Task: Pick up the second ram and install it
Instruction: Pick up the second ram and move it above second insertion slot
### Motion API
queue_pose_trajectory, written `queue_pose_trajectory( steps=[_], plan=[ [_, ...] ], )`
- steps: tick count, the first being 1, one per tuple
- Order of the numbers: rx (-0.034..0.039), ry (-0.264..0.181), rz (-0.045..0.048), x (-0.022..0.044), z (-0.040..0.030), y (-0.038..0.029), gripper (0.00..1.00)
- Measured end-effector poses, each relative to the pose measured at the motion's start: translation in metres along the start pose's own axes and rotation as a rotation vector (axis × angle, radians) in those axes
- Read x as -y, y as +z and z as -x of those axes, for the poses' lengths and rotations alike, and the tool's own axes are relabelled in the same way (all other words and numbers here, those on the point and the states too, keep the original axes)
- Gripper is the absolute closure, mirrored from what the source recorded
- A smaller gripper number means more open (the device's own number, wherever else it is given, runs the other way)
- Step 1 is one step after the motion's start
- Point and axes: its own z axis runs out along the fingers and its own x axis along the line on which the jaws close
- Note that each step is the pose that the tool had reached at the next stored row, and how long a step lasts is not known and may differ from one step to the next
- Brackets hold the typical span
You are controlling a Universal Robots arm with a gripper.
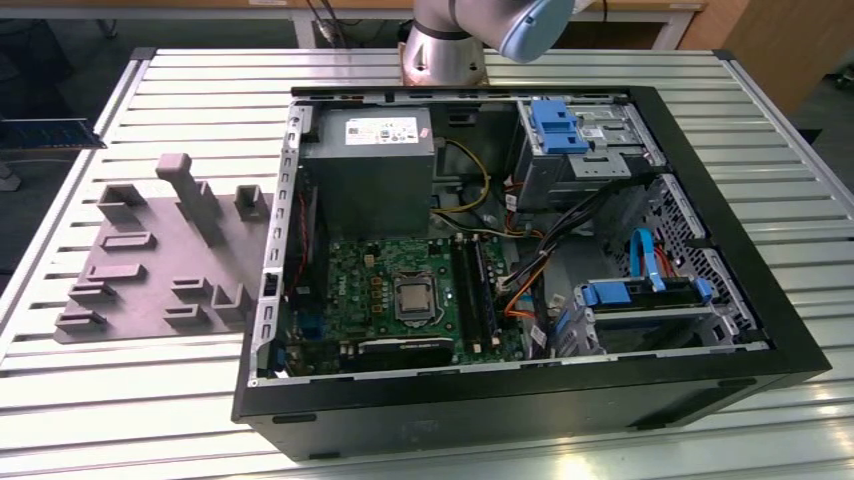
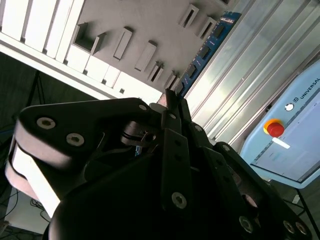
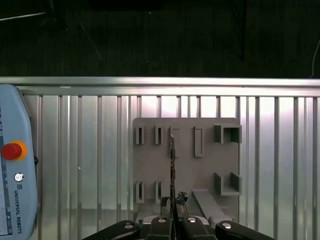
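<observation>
The gripper is clamped on the second ram, whose blue-green board juts out edge-on from between its closed fingers in both wrist views. In the first wrist view the stick hangs in line with the grey tray on the slatted bench. In the exterior view the second ram sits at the far left, well apart from the open computer case and its motherboard.

In the exterior view we see the arm as a silver column rising to a blue-grey joint cap. In both wrist views we find the black gripper with its two fingers pinched on the second ram, gripped edge-on between the tips.
</observation>
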Motion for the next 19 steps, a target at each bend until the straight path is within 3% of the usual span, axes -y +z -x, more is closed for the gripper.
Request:
queue_pose_trajectory(
  steps=[19],
  plan=[
    [-0.0001, 0.0, 0.0, 0.0115, 0.0001, 0.0001, 0.86]
  ],
)
